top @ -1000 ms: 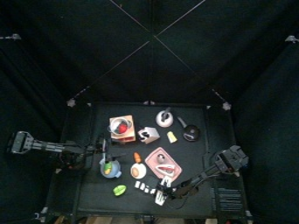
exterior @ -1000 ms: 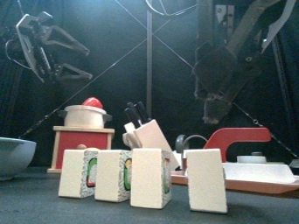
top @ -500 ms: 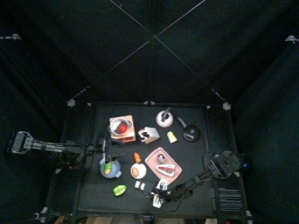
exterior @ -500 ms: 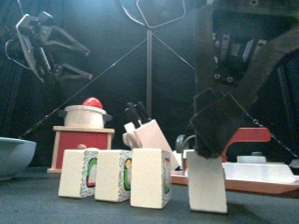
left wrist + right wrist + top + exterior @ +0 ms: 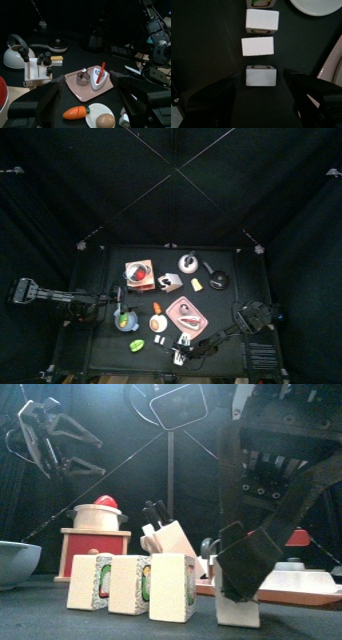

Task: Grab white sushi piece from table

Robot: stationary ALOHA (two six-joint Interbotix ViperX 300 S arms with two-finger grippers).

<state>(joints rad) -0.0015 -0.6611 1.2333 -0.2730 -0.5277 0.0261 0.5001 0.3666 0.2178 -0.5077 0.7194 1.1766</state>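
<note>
Top view: on the worktop (image 5: 241, 278), the right pincer (image 5: 182, 349) hangs over the sushi row at the front edge; the left arm rests at the left side. Front view: the right pincer's jaws stand wide apart around the rightmost white sushi piece (image 5: 238, 613). Right wrist view: the white sushi piece (image 5: 260, 77) sits between the jaws, untouched. Left wrist view: the left pincer is open.

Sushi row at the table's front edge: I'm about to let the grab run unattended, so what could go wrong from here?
1. The right end effector stands open around the end sushi piece, but the next piece sits close; a finger could knock it over.
2. The pieces stand upright on narrow bases in the front view, so the end piece may topple if nudged off-centre.
3. The pink tray lies just beside it and could be bumped.
</note>
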